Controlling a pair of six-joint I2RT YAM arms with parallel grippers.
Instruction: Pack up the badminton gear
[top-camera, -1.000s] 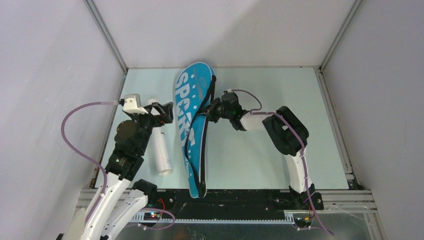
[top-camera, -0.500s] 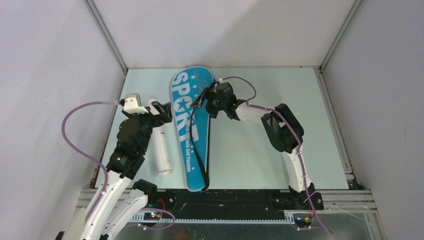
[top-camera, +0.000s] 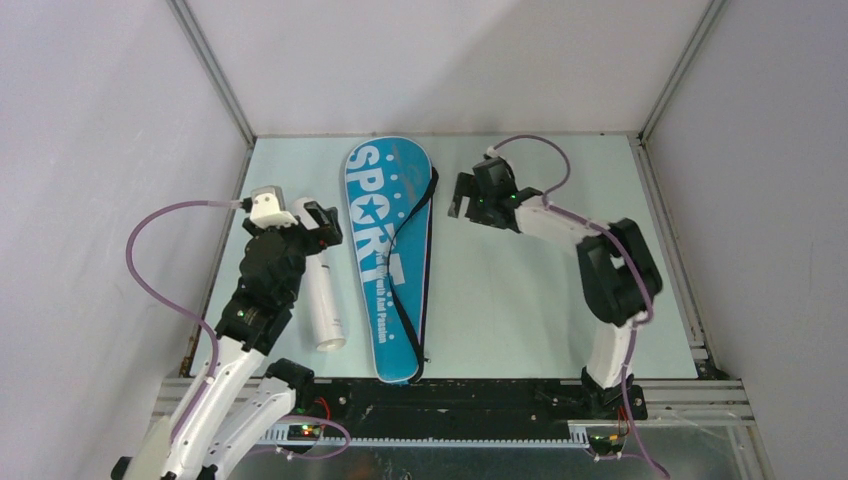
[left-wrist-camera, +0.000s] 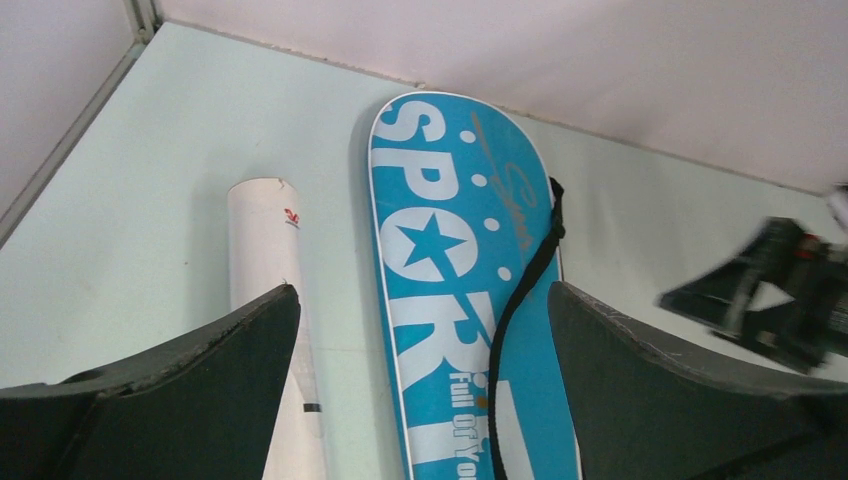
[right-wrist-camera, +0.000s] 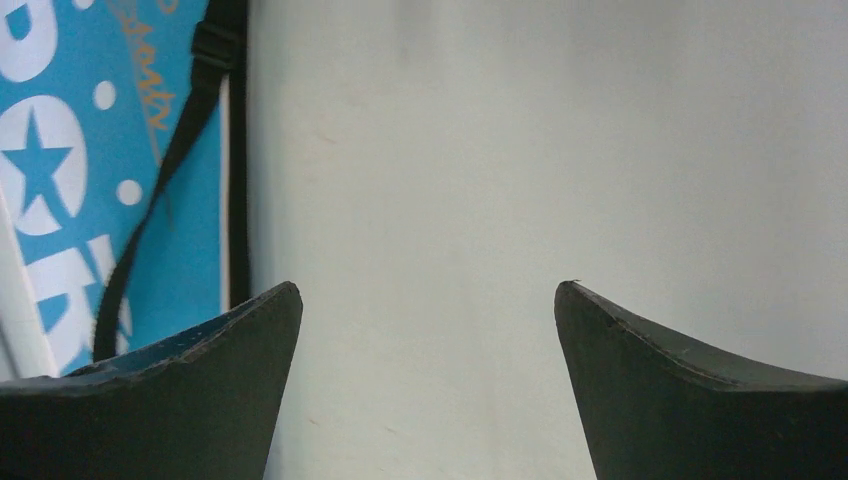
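Lying flat on the pale green table (top-camera: 520, 300), the blue "SPORT" racket bag (top-camera: 385, 250) is filling the centre-left of the top view. Its wide rounded end is pointing toward the upper edge of the table and its narrow end is reaching the lower edge. The black strap (top-camera: 412, 235) is running down the bag's right side and bowing in over the printed face. Just left of the bag, the long white tube (top-camera: 325, 300) is lying roughly parallel to it, with a strip of table showing between them and its upper part hidden under the left arm. The left gripper (top-camera: 326, 224) is hovering above that upper part. In the left wrist view its fingers (left-wrist-camera: 240, 340) are standing wide apart, framing the tube's end and the bag's lettering without gripping either. The right gripper (top-camera: 459, 197) is hanging over bare table to the right of the bag's wide end, near it but apart from it. In the right wrist view its fingers (right-wrist-camera: 230, 340) are also spread wide and holding nothing, with the bag's edge and strap showing in the upper left of that frame.
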